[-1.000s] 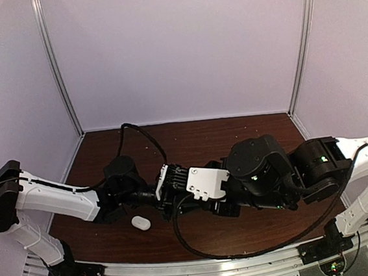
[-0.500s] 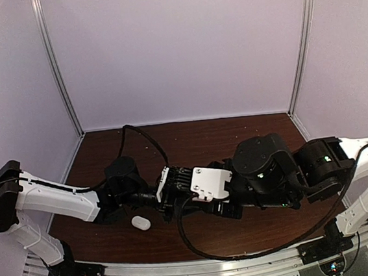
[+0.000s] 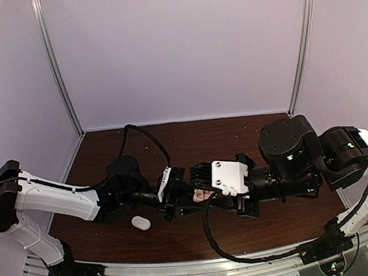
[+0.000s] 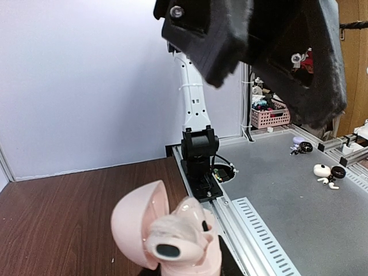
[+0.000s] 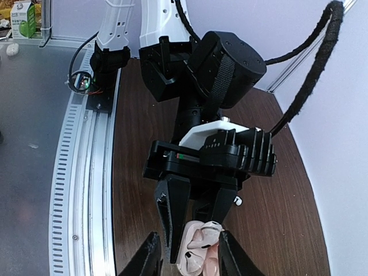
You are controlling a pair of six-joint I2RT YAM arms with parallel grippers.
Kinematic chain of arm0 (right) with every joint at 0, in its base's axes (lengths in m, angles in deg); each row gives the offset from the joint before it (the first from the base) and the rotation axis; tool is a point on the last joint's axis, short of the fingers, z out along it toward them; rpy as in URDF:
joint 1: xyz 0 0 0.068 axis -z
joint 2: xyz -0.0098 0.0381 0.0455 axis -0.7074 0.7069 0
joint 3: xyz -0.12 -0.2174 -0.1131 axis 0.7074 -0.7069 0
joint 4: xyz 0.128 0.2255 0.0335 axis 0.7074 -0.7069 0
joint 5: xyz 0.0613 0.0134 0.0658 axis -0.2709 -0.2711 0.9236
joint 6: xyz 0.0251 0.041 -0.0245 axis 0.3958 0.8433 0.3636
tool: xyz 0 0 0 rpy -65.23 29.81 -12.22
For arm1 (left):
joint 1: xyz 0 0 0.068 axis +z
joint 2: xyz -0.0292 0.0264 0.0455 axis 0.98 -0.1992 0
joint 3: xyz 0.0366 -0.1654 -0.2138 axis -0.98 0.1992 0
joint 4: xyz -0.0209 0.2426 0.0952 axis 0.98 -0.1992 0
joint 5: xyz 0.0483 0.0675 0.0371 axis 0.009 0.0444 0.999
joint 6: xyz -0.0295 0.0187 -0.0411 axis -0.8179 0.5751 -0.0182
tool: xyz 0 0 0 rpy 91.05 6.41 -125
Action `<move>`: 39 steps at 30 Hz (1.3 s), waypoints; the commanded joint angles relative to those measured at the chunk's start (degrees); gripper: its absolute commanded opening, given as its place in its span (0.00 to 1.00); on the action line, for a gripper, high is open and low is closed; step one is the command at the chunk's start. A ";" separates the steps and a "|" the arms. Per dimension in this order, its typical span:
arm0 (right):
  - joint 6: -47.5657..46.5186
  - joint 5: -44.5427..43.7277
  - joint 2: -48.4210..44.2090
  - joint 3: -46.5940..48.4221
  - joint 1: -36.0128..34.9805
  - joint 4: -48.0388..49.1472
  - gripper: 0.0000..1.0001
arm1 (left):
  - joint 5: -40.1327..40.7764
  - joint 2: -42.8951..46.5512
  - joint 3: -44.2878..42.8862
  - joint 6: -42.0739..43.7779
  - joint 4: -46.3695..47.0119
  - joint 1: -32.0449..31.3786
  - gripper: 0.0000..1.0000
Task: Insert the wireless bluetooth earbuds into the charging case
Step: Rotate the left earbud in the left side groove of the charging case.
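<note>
Right wrist view: two small whitish plastic earbuds (image 5: 201,238) sit in the mouth of an open pink plastic charging case (image 5: 208,268). They lie directly ahead of the right pincer (image 5: 188,257), whose fingers are spread either side. Beyond them is the left pincer (image 5: 196,227), pinching that case. Earbud long axis: cannot tell. Only the left wrist view shows the lid standing open. Only the top external view shows a white oval case (image 3: 141,223) on the brown tabletop (image 3: 236,139).
</note>
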 commanded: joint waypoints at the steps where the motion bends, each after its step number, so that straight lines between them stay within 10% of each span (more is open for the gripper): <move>1: -1.00 1.20 2.29 3.53 0.03 -6.27 0.34 | -0.68 1.18 -2.49 2.61 -3.14 -0.12 0.00; 39: -1.61 2.12 6.61 2.18 3.29 -8.76 0.53 | -0.10 1.37 -3.54 7.09 -6.85 -1.34 0.00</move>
